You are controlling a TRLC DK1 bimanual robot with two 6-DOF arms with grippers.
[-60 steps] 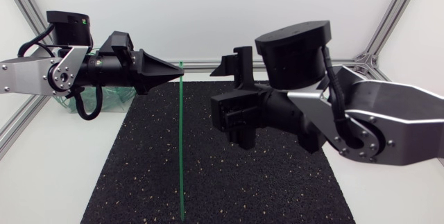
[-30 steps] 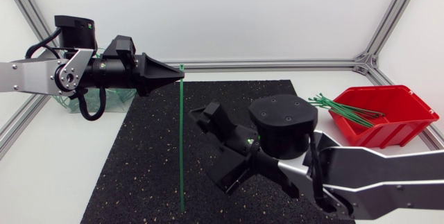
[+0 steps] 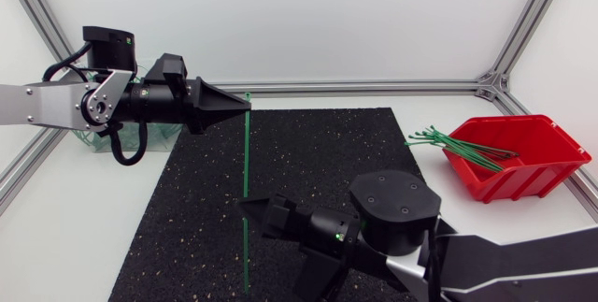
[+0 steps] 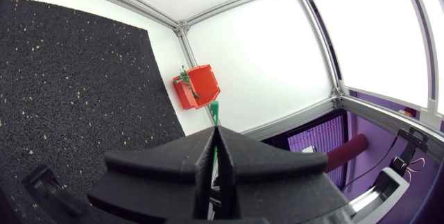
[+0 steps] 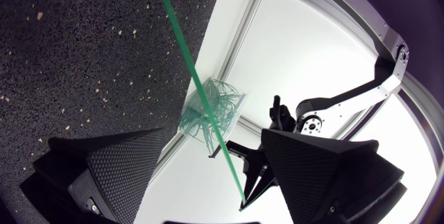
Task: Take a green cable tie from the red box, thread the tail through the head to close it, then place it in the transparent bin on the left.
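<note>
A green cable tie (image 3: 245, 180) hangs straight down over the black mat, its top end pinched in my left gripper (image 3: 245, 106), which is shut on it. In the left wrist view the tie's end (image 4: 216, 115) pokes out past the shut fingertips (image 4: 214, 156). My right gripper (image 3: 278, 244) is low over the mat's front, open, one fingertip close beside the tie's lower part. From the right wrist, the tie (image 5: 184, 52) runs between the wide-open fingers (image 5: 121, 172). The red box (image 3: 519, 160) holds several green ties (image 3: 448, 142). The transparent bin (image 3: 101, 139) is half hidden behind my left arm.
The black mat (image 3: 355, 152) covers the middle of the white table. The red box (image 4: 198, 87) stands at the right edge, with ties sticking out over its rim. The bin (image 5: 211, 116) holds several closed green ties. Aluminium frame bars run along the table's edges.
My right arm has swung down from the mat's middle to its front, bringing its open gripper beside the tie's lower part. The left gripper with the tie has shifted slightly right.
</note>
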